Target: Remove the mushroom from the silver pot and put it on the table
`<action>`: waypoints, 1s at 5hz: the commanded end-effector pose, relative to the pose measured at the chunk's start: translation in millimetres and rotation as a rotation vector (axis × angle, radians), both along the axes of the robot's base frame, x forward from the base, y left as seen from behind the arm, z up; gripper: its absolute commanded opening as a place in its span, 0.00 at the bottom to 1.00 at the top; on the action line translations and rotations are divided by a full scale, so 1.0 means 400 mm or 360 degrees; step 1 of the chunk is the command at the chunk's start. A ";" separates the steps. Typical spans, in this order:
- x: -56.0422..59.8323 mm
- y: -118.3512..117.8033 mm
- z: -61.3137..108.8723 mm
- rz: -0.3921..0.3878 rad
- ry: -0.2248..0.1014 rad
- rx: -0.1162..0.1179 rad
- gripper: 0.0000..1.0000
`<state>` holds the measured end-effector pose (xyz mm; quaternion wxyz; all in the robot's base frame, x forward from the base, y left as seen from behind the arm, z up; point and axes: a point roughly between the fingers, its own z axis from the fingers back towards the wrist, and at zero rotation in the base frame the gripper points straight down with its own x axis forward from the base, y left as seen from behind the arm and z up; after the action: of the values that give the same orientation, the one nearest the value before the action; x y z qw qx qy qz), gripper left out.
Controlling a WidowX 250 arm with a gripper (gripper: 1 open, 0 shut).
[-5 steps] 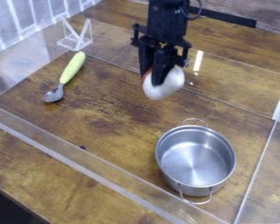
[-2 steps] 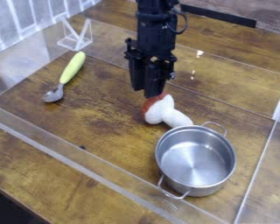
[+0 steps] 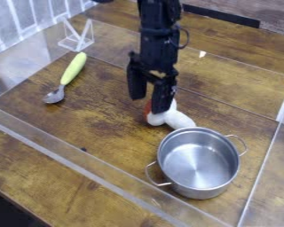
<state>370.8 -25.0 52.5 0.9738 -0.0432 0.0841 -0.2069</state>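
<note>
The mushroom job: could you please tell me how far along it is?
Mostly done: the silver pot is empty and the mushroom lies on the table just beside it. In hand: the pincer stands open right over the mushroom. Left: only lifting the arm clear.

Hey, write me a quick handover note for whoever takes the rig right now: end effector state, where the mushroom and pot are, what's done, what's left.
End effector: jaws open, pointing nearly straight down, right above the mushroom; not gripping it.
Mushroom: lying on the table, outside the silver pot, just beyond the pot's far rim. Whether it touches the rim cannot be told.
Silver pot: upright on the table, nothing in it.
Spoon: off to the left, not involved.
Done: mushroom is out of the pot and down on the table.
Left: probably just lift the arm straight up and clear, and check the mushroom stays put.
</note>
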 end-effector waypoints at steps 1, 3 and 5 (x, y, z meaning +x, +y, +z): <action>0.008 0.010 0.011 0.0014 -0.0052 0.0006 1.00; 0.008 0.012 0.014 0.0026 -0.0036 0.0018 1.00; 0.015 0.017 0.117 0.0026 -0.0119 0.0098 1.00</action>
<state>368.5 -17.0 62.6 0.9750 -0.0163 0.1075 -0.1939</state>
